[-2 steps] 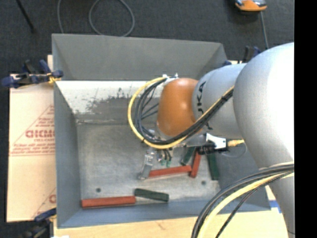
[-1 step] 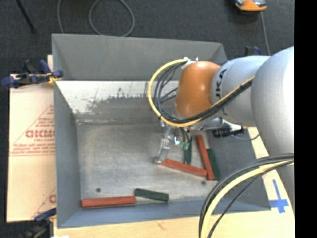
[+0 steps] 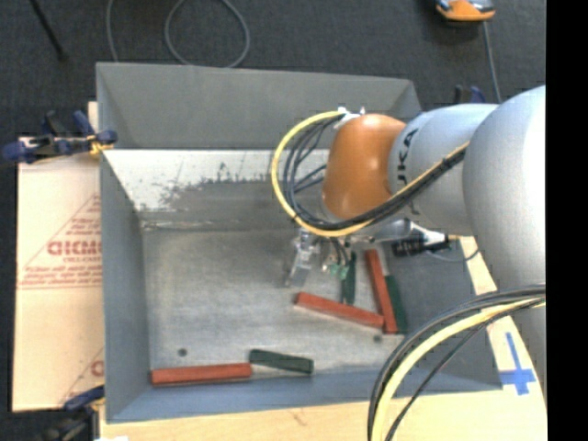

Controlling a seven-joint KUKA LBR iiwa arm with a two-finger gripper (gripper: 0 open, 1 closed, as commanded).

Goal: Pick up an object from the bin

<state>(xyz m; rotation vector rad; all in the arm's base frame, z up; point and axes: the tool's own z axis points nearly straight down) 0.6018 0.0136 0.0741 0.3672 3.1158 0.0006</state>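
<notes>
Hanging low over the bin point(image 3: 211, 283) right of its centre, the gripper point(image 3: 304, 263) is seen just above the left end of an orange-red bar point(image 3: 338, 310) lying on the floor. How far it is opened, and whether anything is held, cannot be told (the view is too cluttered there). A green stick point(image 3: 347, 281) and a second red bar point(image 3: 379, 288) are clustered beside it; a long red bar point(image 3: 200, 373) and a dark green piece point(image 3: 281, 363) are laid by the front wall.

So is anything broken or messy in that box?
Nothing looks broken. The red sticks and green sticks just lie scattered, a few crossing in a heap beside the gripper. The bin's back wall is speckled with scuffs.
</notes>
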